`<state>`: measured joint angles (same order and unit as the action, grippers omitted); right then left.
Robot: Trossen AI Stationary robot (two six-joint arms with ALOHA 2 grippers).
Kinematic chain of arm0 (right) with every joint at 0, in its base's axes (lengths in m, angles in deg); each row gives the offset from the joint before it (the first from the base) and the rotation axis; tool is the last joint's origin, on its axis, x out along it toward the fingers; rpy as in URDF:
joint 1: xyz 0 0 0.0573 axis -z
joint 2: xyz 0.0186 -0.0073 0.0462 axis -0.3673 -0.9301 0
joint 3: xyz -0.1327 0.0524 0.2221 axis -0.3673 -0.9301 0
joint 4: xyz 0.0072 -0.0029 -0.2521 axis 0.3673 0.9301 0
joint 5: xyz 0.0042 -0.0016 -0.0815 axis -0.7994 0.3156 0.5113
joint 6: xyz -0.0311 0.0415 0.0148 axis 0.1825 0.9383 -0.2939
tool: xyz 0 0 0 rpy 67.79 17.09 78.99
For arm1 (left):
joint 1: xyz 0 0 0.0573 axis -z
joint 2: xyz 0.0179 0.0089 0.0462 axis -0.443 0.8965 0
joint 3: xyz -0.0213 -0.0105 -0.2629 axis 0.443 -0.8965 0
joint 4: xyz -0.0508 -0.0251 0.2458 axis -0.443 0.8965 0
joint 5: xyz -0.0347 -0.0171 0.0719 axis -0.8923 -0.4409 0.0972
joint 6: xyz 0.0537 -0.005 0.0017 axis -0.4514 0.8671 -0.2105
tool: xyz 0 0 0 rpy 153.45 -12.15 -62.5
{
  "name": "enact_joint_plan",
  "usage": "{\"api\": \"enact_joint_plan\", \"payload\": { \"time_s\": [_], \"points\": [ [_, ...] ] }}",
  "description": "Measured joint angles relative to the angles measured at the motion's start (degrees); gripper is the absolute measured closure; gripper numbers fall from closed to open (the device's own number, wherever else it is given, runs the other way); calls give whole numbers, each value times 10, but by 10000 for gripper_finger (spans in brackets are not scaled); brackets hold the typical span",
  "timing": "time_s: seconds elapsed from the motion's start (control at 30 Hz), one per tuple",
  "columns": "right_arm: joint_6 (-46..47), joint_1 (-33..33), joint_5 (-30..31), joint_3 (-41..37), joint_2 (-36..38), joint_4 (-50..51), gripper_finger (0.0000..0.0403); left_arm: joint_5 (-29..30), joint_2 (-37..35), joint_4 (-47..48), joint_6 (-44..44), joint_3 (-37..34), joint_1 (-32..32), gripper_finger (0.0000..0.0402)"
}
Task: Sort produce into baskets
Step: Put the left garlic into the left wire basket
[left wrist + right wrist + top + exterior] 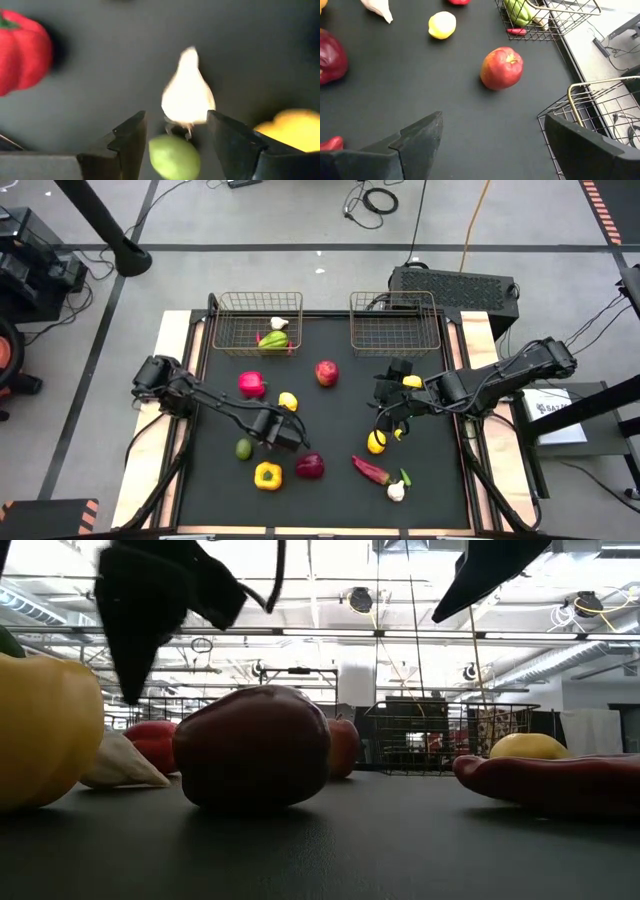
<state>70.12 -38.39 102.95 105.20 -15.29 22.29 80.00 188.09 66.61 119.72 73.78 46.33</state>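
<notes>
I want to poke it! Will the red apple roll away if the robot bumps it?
Probably. The red apple looks round and smooth, sitting free on the flat black mat, so a nudge could roll it. Its shiny skin may slip between fingers.

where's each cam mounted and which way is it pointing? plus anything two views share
High: overhead, looking straight down at the black mat, both arms and both baskets.
Low: at mat level, looking across into the room; a dark red pepper fills the front, arm parts hang from above.
Left wrist: on the left arm, looking past the open left tool at a garlic and a lime.
Right wrist: on the right arm, past the open right tool toward a red apple.
Shared: that apple also shows in high.
</notes>
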Motion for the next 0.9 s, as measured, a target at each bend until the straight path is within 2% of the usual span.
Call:
{"api": "enact_joint_plan", "payload": {
  "time_s": [0.37, 0.77, 0.9],
  "points": [
    [7, 0, -1, 0, 0, 7, 64, 21, 0, 5, -19, 0, 34, 189],
    [9, -1, -2, 0, 0, 8, 64, 91, 0, 4, -15, 0, 73, 189],
    [9, -1, -2, 0, 0, 8, 64, 96, 0, -18, -15, -11, 75, 189]
  ]
}}
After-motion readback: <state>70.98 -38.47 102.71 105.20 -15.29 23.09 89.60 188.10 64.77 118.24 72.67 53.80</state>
